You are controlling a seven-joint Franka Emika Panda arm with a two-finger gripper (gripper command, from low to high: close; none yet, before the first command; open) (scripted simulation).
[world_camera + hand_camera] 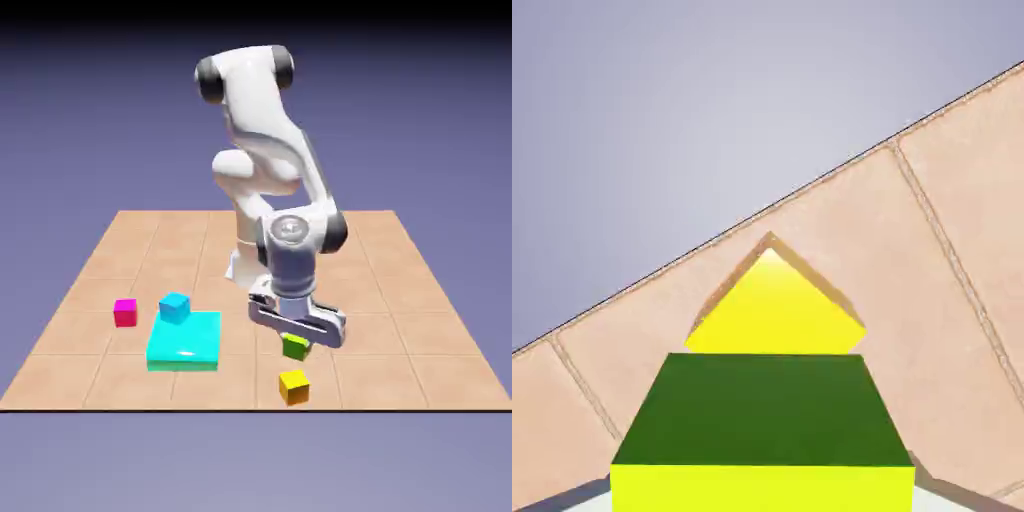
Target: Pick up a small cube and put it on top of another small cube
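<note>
Nearest us, the glossy golden cube (293, 385) sits on the tiled desk (420, 320). Just behind and above it we see the pincer (297, 338) clamped on the smooth lime cube (295, 346), lifted clear, its faces level.

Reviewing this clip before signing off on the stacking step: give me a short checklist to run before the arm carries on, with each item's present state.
1. Gripper shut on the lime cube: ok; the cube sits large at the hand view's bottom edge.
2. Lime cube lifted off the table: ok, it hangs above the tiles.
3. Golden cube free on top: ok, nothing rests on it.
4. Lime cube centred over the golden cube: not ok; the golden cube lies nearer the camera.
5. Path clear of the magenta cube, blue cube and cyan slab: ok, all lie toward the exterior view's left.
</note>
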